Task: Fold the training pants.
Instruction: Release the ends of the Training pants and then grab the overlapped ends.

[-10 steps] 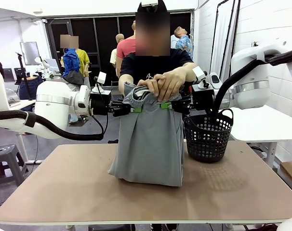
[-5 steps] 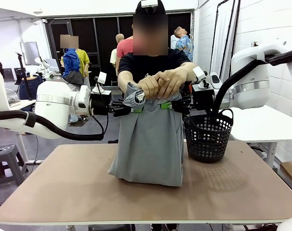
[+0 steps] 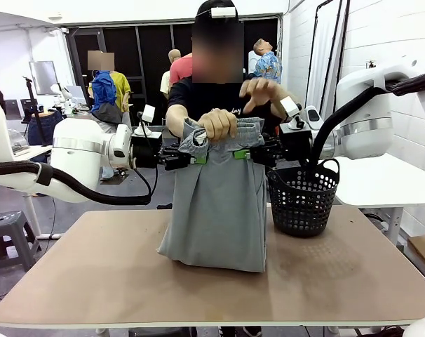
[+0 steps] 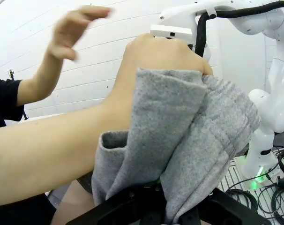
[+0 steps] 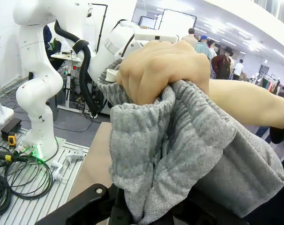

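Note:
The light grey training pants [image 3: 218,210] hang upright over the table, their lower end flat and smooth. My left gripper [image 3: 197,159] is shut on the waistband's left side and my right gripper [image 3: 242,154] is shut on its right side. The person's hand [image 3: 217,123] clutches the top of the waistband between the two grippers; the other hand [image 3: 263,91] is raised off it. Grey fabric [image 4: 179,150] rises from my fingers in the left wrist view, with the fist on top. The right wrist view has the gathered waistband [image 5: 179,150] under that fist [image 5: 160,70].
A black mesh basket [image 3: 303,199] stands on the table right of the pants, close beside them. The brown tabletop [image 3: 93,267] has free room at the left and front. The person stands at the far edge.
The person's one hand has let go of the waistband and risen up and to the right. The other hand still holds it. Both grippers and the pants stay put.

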